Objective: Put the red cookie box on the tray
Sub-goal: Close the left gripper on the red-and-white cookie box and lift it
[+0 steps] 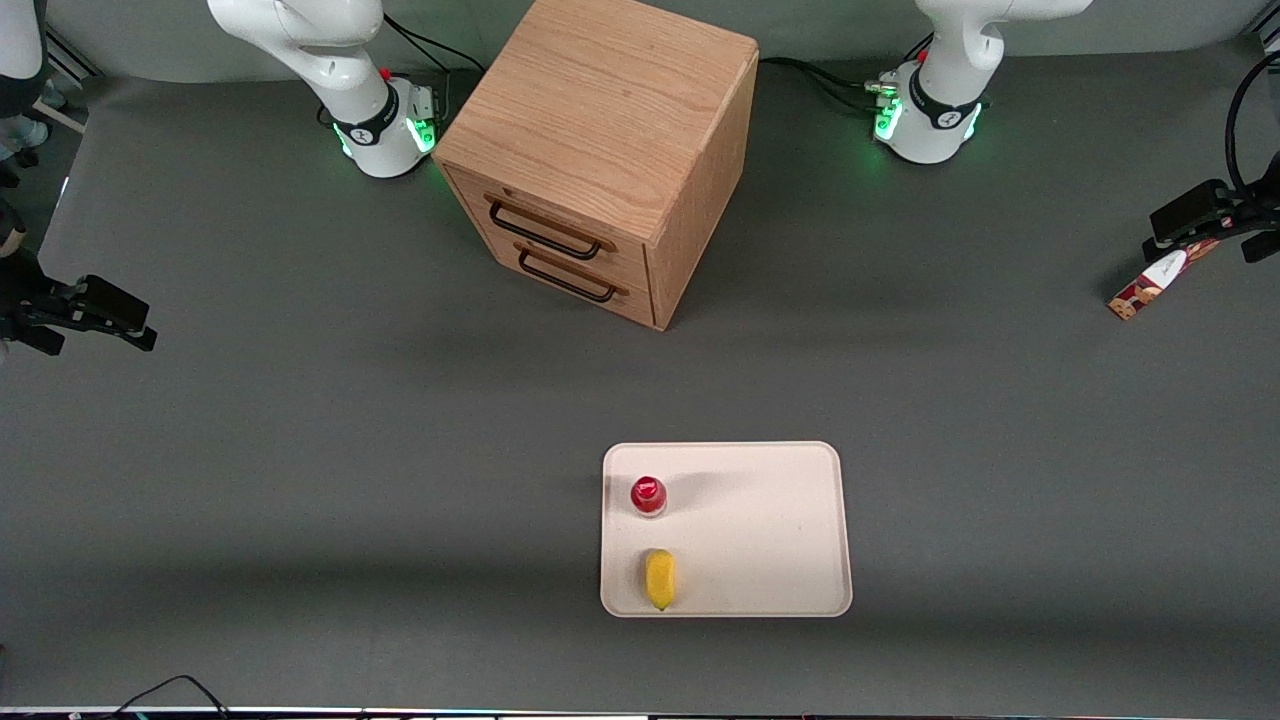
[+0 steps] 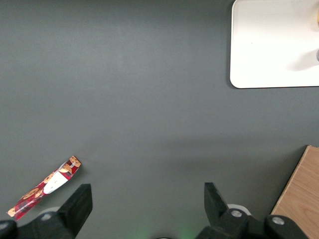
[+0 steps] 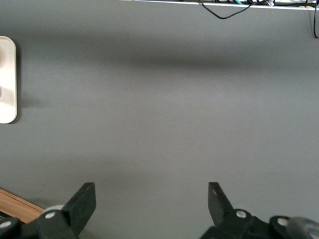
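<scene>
While a yellow lemon-shaped fruit [image 1: 659, 578] and a small red-capped bottle [image 1: 648, 495] sit on the flat cream-white rectangular tray [image 1: 770, 530] nearest the front camera, the wooden two-drawer cabinet [image 1: 600, 150] stands farther off at about eleven o'clock from it. Toward the working arm's end, at roughly two o'clock from the tray, the long dark-red cookie box [image 1: 1150, 285] lies flat on the grey table [image 1: 300, 450]; the black two-finger gripper [image 2: 147, 204] hovers above it, fingers spread wide, holding nothing.

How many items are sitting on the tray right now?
2. A red-capped bottle and a yellow item nearer the front camera, both on the tray. The cookie box lies on the table at the working arm's end, under the open gripper.
</scene>
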{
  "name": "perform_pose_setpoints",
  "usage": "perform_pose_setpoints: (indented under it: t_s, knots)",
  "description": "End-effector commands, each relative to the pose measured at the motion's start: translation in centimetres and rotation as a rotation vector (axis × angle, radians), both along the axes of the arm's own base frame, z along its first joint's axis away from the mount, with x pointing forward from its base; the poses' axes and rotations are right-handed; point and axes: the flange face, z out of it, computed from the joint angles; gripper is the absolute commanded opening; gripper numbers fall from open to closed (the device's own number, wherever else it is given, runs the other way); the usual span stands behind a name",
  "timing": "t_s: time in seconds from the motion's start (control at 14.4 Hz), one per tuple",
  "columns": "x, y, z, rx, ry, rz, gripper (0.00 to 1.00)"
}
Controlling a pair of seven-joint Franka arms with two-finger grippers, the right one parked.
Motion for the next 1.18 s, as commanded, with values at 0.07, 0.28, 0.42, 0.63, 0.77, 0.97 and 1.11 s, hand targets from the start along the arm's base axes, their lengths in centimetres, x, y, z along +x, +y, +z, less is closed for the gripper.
perform_pose_setpoints:
  t_s: [0.07, 0.28, 0.42, 0.63, 0.77, 0.97, 1.11]
  knots:
    - [0.7, 0.4, 0.0, 0.015, -0.007, 0.000, 1.00]
    - [0.4, 5.5, -1.1, 0.068, 0.037, -0.150, 1.00]
    - [-0.5, 11.2, -2.6, 0.063, 0.068, -0.288, 1.00]
    - [-2.4, 17.2, -5.4, 0.040, 0.113, -0.388, 1.00]
    - [-4.4, 22.2, -8.6, 0.019, 0.127, -0.477, 1.00]
    - [-8.0, 28.6, -13.5, -0.008, 0.139, -0.633, 1.00]
    - [-10.7, 31.4, -17.8, -0.029, 0.133, -0.715, 1.00]
